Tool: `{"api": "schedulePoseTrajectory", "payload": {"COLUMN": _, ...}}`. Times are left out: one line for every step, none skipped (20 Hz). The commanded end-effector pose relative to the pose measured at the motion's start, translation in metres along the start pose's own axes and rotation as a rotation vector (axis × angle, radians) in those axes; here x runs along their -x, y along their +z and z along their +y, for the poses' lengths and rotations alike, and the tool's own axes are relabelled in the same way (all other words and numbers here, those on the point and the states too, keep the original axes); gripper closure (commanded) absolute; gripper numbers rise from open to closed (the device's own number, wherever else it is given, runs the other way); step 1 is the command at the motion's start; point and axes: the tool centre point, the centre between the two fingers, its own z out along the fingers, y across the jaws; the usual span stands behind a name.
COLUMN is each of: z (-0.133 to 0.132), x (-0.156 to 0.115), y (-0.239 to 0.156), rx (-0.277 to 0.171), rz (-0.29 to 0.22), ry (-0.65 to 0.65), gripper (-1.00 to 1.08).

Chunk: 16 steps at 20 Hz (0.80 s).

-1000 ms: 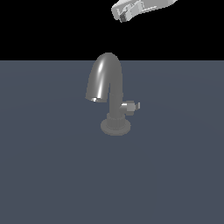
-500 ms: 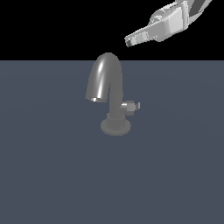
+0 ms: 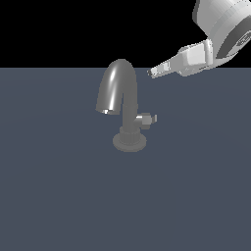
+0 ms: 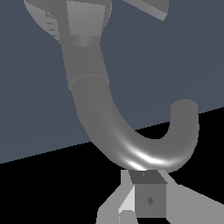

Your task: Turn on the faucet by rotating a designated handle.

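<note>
The grey metal faucet (image 3: 122, 98) stands on the dark floor with its arched spout opening toward the exterior view's left. The handle (image 3: 147, 119) juts from the stem toward the exterior view's right, low near the ringed base. My gripper (image 3: 153, 72) hangs in the air just right of the spout's top, well above the handle, touching nothing. Its fingers look closed together and empty. In the wrist view the spout (image 4: 131, 140) curves right in front of my fingertips (image 4: 148, 199), and the handle's tab (image 4: 151, 8) shows at the picture's edge.
The faucet stands alone on a flat dark grey-blue surface (image 3: 59, 196). My white arm (image 3: 220, 29) reaches in from the exterior view's upper right.
My gripper has come down from the top of the exterior view and now sits level with the spout's arch, close beside it. The faucet and handle have not moved.
</note>
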Motion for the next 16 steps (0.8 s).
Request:
{"api": "schedulePoseTrajectory", "payload": {"z": -0.004, "x": -0.017, "y": -0.001, "rx": -0.034, "rz": -0.058, "ry": 0.059, "gripper": 1.08}}
{"api": "schedulePoseTrajectory", "payload": {"z": -0.005, "x": -0.024, "y": -0.001, "rx": -0.048, "rz": -0.081, "ry": 0.083, "gripper": 1.08}}
{"api": "schedulePoseTrajectory", "payload": {"z": -0.005, "x": -0.032, "y": 0.0, "rx": -0.063, "rz": -0.105, "ry": 0.107, "gripper": 1.08}}
{"api": "schedulePoseTrajectory", "payload": {"z": -0.006, "x": -0.039, "y": 0.0, "rx": -0.077, "rz": -0.129, "ry": 0.131, "gripper": 1.08}}
{"api": "schedulePoseTrajectory", "payload": {"z": -0.007, "x": -0.046, "y": 0.001, "rx": -0.091, "rz": -0.153, "ry": 0.156, "gripper": 1.08}}
{"api": "schedulePoseTrajectory", "payload": {"z": -0.007, "x": -0.054, "y": 0.001, "rx": -0.105, "rz": -0.175, "ry": 0.179, "gripper": 1.08}}
{"api": "schedulePoseTrajectory", "payload": {"z": -0.007, "x": -0.06, "y": 0.002, "rx": -0.118, "rz": -0.197, "ry": 0.201, "gripper": 1.08}}
{"api": "schedulePoseTrajectory", "payload": {"z": -0.007, "x": -0.066, "y": 0.003, "rx": -0.13, "rz": -0.216, "ry": 0.221, "gripper": 1.08}}
{"api": "schedulePoseTrajectory", "payload": {"z": -0.007, "x": -0.072, "y": 0.004, "rx": -0.141, "rz": -0.234, "ry": 0.239, "gripper": 1.08}}
{"api": "schedulePoseTrajectory", "payload": {"z": -0.007, "x": -0.077, "y": 0.005, "rx": -0.15, "rz": -0.25, "ry": 0.255, "gripper": 1.08}}
{"api": "schedulePoseTrajectory", "payload": {"z": -0.006, "x": -0.081, "y": 0.006, "rx": -0.159, "rz": -0.265, "ry": 0.27, "gripper": 1.08}}
{"api": "schedulePoseTrajectory", "payload": {"z": -0.006, "x": -0.085, "y": 0.008, "rx": -0.167, "rz": -0.278, "ry": 0.284, "gripper": 1.08}}
{"api": "schedulePoseTrajectory", "payload": {"z": -0.006, "x": -0.089, "y": 0.008, "rx": -0.175, "rz": -0.29, "ry": 0.296, "gripper": 1.08}}
{"api": "schedulePoseTrajectory", "payload": {"z": -0.005, "x": -0.092, "y": 0.009, "rx": -0.181, "rz": -0.3, "ry": 0.306, "gripper": 1.08}}
{"api": "schedulePoseTrajectory", "payload": {"z": -0.005, "x": -0.095, "y": 0.01, "rx": -0.186, "rz": -0.309, "ry": 0.315, "gripper": 1.08}}
{"api": "schedulePoseTrajectory", "payload": {"z": -0.005, "x": -0.097, "y": 0.011, "rx": -0.191, "rz": -0.317, "ry": 0.323, "gripper": 1.08}}
